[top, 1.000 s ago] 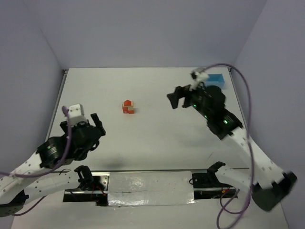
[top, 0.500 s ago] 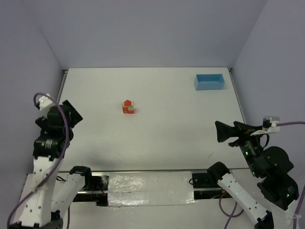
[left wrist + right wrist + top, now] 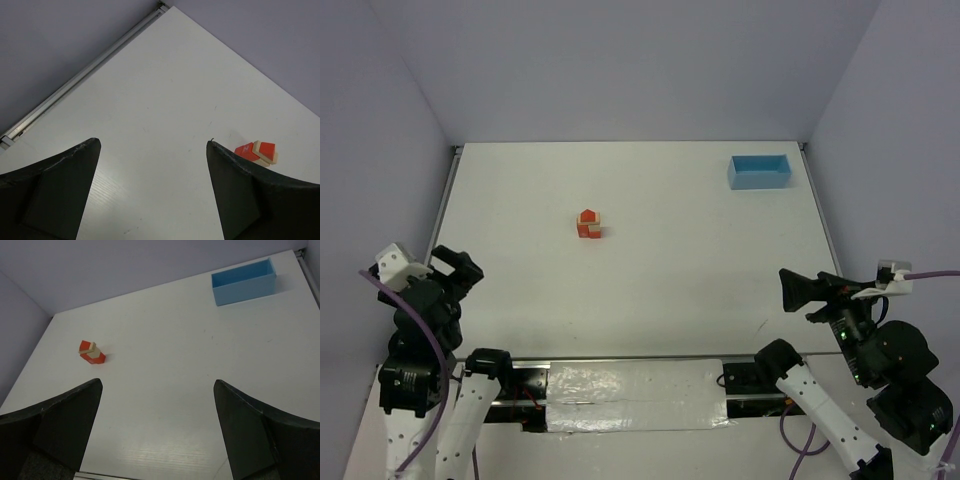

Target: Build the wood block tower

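Observation:
The wood block tower [image 3: 588, 224] is a small stack of red-orange and pale tan blocks standing on the white table, left of centre. It also shows in the left wrist view [image 3: 258, 152] and the right wrist view [image 3: 91, 352]. My left gripper [image 3: 453, 268] is open and empty, pulled back to the near left corner, far from the tower. My right gripper [image 3: 805, 289] is open and empty, pulled back to the near right, far from the tower. Both wrist views show wide-apart dark fingers [image 3: 60, 185] [image 3: 260, 432] with bare table between them.
A light blue rectangular tray [image 3: 759, 171] stands at the far right of the table; it also shows in the right wrist view [image 3: 243, 281]. A metal rail [image 3: 85, 75] runs along the table's left edge. Grey walls enclose the table on three sides.
Both arms have drawn back to the near corners. The left gripper moved further to the left. The tower and tray have not moved.

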`<move>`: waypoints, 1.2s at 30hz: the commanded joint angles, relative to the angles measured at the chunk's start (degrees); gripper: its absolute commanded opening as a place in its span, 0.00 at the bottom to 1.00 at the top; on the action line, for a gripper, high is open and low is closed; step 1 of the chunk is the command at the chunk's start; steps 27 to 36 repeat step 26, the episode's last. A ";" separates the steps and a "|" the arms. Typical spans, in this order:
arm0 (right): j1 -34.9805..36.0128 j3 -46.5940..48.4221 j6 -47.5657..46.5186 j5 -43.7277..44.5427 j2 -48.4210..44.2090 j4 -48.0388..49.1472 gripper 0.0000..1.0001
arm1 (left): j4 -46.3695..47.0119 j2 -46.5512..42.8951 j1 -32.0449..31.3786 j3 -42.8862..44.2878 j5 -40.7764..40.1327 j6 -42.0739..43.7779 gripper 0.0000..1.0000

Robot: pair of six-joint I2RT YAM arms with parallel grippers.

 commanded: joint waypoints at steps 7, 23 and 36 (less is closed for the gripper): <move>0.13 0.31 0.59 1.30 2.13 -0.80 1.00 | 2.27 0.80 0.12 -0.04 1.00 0.41 1.00; 0.13 -2.05 0.41 -3.44 6.18 4.64 1.00 | 2.62 0.01 -0.05 -0.39 1.52 0.67 1.00; 0.13 -3.99 0.85 -4.85 5.82 6.92 1.00 | 2.70 0.10 -0.23 -0.47 1.70 0.76 0.99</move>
